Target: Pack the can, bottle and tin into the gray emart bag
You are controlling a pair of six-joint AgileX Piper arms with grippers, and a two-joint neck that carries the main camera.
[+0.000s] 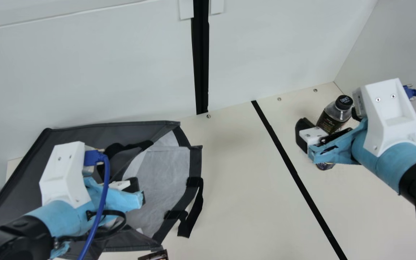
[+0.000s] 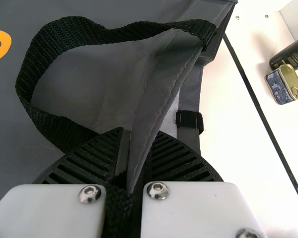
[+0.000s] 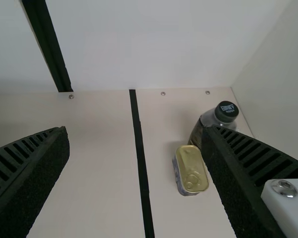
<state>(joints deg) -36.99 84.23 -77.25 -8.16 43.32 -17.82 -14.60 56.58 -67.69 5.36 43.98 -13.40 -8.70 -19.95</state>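
**Handling Notes: Bag Edge Secured, Bottle and Tin to Be Loaded**

Tool state. The left gripper (image 2: pixel 139 134) is clenched on the hemmed edge of the gray emart bag (image 1: pixel 195 162), beside a black webbing handle (image 2: pixel 27 84). The right gripper (image 3: pixel 137 130) is released, its fingers spread wide, grasping nothing.

Item location. The bottle (image 1: pixel 332 117) stands upright on the cream table (image 1: pixel 237 198), across the black line (image 1: pixel 287 159) from the bag. The tin (image 3: pixel 191 168) sits just beside it, pull-ring lid up; whether they touch, I cannot tell.

Bag. Limp, light fabric, likely to sag or slide if tugged. Retain the hem; keep the mouth held wide and the handle out of the loading path.

Bottle. Probably smooth, moderately firm and top-heavy if bumped. Grip the body below the shoulder, one finger each side; avoid the cap, which offers little surface.

Tin. Rigid, compact, probably dense for its size, with slick walls. Grip across the narrow sides, below the rim, and leave the pull-ring unloaded.

Caution. The close spacing may let a descending finger knock the neighbor. Align the fingers before lowering.
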